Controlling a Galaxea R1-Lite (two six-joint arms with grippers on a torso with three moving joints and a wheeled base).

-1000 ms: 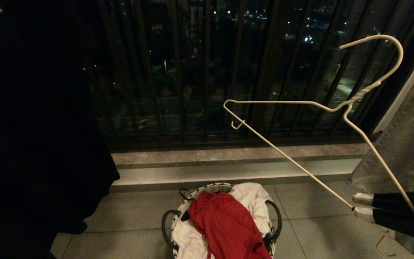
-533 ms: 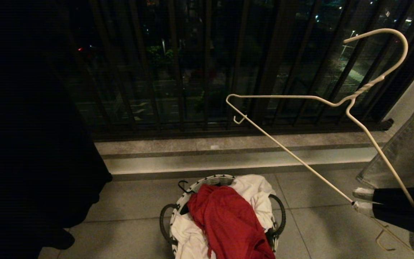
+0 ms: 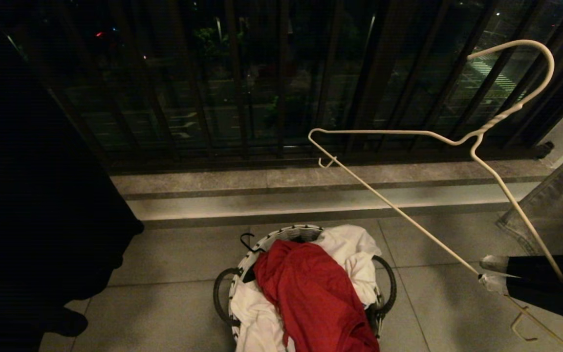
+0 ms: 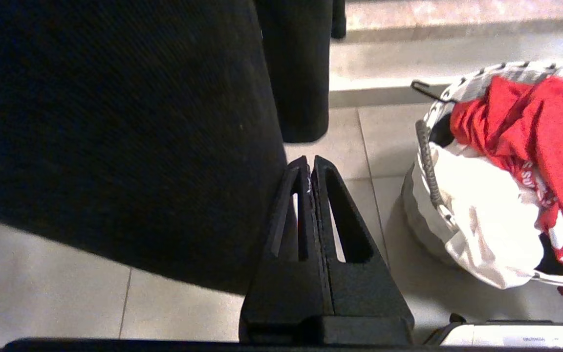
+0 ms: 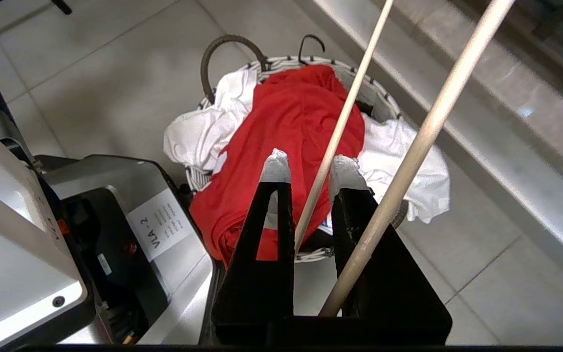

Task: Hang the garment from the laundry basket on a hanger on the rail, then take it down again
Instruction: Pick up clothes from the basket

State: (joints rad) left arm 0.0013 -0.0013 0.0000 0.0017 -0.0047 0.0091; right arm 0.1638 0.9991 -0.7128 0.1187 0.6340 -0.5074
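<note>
The red garment (image 3: 311, 293) lies crumpled on top of a white T-shirt in the laundry basket (image 3: 286, 231) on the tiled floor, low in the middle of the head view. My right gripper (image 3: 490, 274), at the lower right, is shut on the bottom bar of the cream wire hanger (image 3: 394, 205), which slants up with its hook towards the railing. The right wrist view has the hanger (image 5: 340, 127) running between the right gripper (image 5: 311, 166) fingers, above the garment (image 5: 286, 127) and basket (image 5: 291, 61). My left gripper (image 4: 309, 164) is shut and empty, left of the basket (image 4: 482, 78) and garment (image 4: 555, 122). The rail is out of view.
A dark hanging cloth (image 3: 42, 195) fills the left side, close to the left gripper (image 4: 115, 122). A barred balcony railing (image 3: 262, 88) stands behind a raised stone step (image 3: 311, 195). Grey fabric (image 3: 560, 205) hangs at the right. The robot's base (image 5: 115, 220) sits beside the basket.
The whole head view has tilted downward: railing, step and basket sit higher in the picture. The right gripper and hanger keep their place in the view. Neither gripper has changed its grip.
</note>
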